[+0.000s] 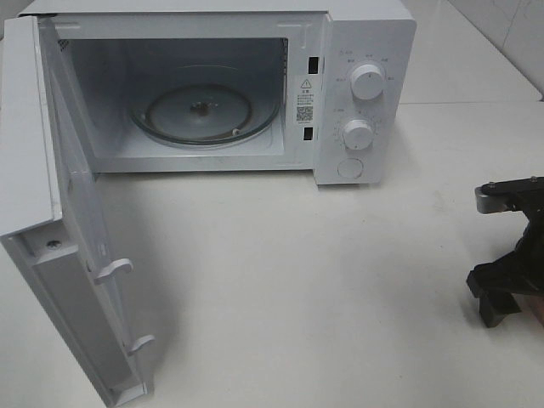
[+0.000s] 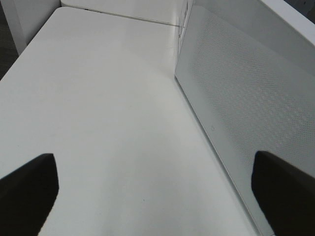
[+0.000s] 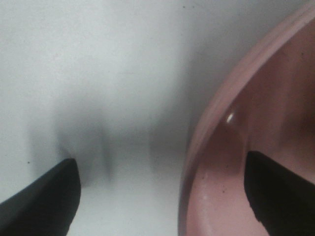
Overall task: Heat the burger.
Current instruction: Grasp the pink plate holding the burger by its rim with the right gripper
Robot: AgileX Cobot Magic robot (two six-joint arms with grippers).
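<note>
The right claw [image 3: 158, 160], spread, straddles the rim of the pink plate [image 3: 221, 93] at 4 o'clock from the microwave [image 1: 365, 51]; the burger itself is in no view. Close squarely on the rim, then lift level. The left claw [image 2: 153, 156] is spread too.

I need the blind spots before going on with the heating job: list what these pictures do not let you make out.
The burger: in no view.
The pink plate: right wrist view, blurred and cut by the frame edge; what it holds is unseen.
The right gripper: high view, cut off by the right edge.
The knob labels on the microwave: high view, too small to read.
The left gripper: outside the high view.
</note>
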